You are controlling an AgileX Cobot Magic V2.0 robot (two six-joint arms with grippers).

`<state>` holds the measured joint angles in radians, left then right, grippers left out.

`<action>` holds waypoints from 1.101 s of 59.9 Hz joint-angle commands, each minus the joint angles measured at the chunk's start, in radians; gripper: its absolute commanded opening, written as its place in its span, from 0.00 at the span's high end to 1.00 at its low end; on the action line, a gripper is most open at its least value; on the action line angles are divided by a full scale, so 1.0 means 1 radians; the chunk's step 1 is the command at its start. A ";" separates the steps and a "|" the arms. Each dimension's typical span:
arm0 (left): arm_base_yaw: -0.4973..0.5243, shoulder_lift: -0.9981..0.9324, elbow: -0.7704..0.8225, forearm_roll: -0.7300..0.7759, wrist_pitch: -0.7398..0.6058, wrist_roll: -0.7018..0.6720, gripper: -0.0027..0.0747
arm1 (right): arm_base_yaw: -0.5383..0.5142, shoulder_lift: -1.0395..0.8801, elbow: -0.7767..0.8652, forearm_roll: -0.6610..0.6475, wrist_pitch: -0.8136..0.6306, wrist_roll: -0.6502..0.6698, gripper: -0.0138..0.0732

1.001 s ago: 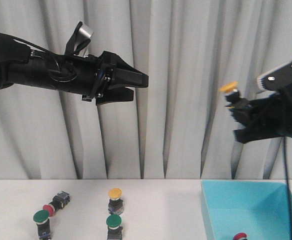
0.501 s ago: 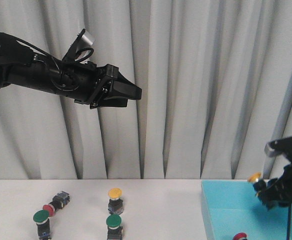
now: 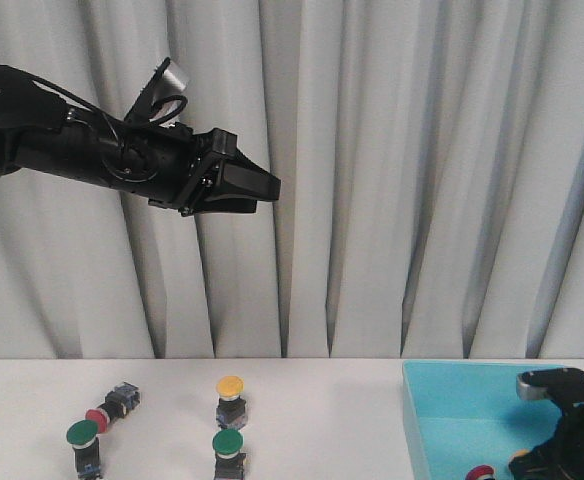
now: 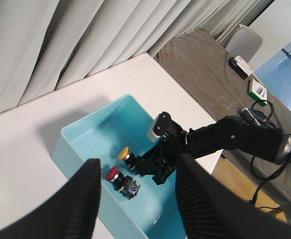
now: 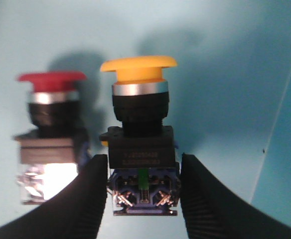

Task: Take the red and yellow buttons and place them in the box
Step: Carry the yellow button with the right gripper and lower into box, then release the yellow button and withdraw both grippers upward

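Right gripper [image 5: 141, 191], low inside the turquoise plastic box [image 3: 442, 400], pinches the black body of a yellow-capped push-button [image 5: 139, 144] beside a red-capped one [image 5: 51, 129] already lying there. Left gripper [image 3: 242, 185] hangs high, jaws spread, empty. One yellow button [image 3: 230, 398] and one red button [image 3: 104, 412] remain on the white table [image 3: 332, 420].

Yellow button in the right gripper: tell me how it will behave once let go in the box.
The yellow button looks rigid, so it likely won't deform. Its wide cap on a narrower blocky body suggests it may tip if set upright. The box walls should stop any roll.
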<state>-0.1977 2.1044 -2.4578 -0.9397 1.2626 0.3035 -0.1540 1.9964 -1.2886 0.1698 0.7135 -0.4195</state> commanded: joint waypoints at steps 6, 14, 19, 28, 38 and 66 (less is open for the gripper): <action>-0.001 -0.063 -0.028 -0.056 -0.012 -0.003 0.53 | -0.004 -0.034 -0.031 -0.041 0.002 0.036 0.74; -0.001 -0.063 -0.028 -0.056 -0.012 -0.003 0.53 | -0.004 -0.034 -0.031 -0.040 0.009 0.036 0.64; -0.001 -0.063 -0.028 -0.056 -0.012 -0.003 0.53 | -0.004 -0.034 -0.031 -0.040 0.012 0.037 0.55; -0.001 -0.063 -0.028 -0.055 -0.012 -0.003 0.53 | -0.004 -0.034 -0.031 -0.033 0.016 0.059 0.38; -0.001 -0.063 -0.028 -0.048 -0.012 -0.002 0.53 | -0.004 -0.070 -0.033 -0.033 0.007 0.064 0.31; -0.001 -0.081 -0.028 0.035 -0.012 -0.029 0.71 | -0.004 -0.424 -0.032 0.256 0.006 -0.057 0.45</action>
<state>-0.1977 2.1013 -2.4578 -0.8710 1.2636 0.2881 -0.1540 1.7048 -1.2916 0.2988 0.7330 -0.4007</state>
